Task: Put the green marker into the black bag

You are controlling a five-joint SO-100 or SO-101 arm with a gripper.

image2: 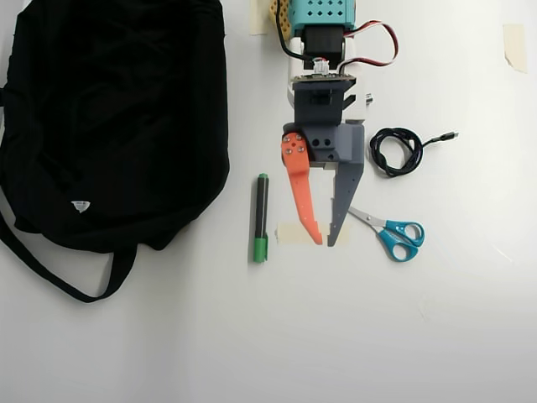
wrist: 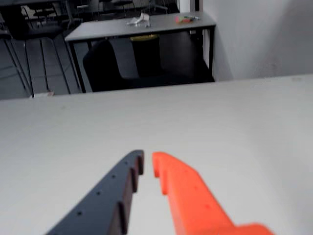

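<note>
In the overhead view the green marker [image2: 262,217] lies on the white table, cap end toward the bottom of the picture. The black bag [image2: 109,117] fills the upper left, its strap [image2: 50,267] trailing below it. My gripper [image2: 325,242] points down the picture, a little to the right of the marker and apart from it. Its orange and grey fingers nearly meet at the tips and hold nothing. The wrist view shows the gripper [wrist: 147,157] over bare table; marker and bag are out of that view.
Blue-handled scissors [image2: 390,232] lie just right of the gripper. A coiled black cable [image2: 396,151] lies right of the arm. A strip of tape [image2: 294,233] is under the fingertips. Beyond the table's far edge [wrist: 156,88] stand another table and chairs.
</note>
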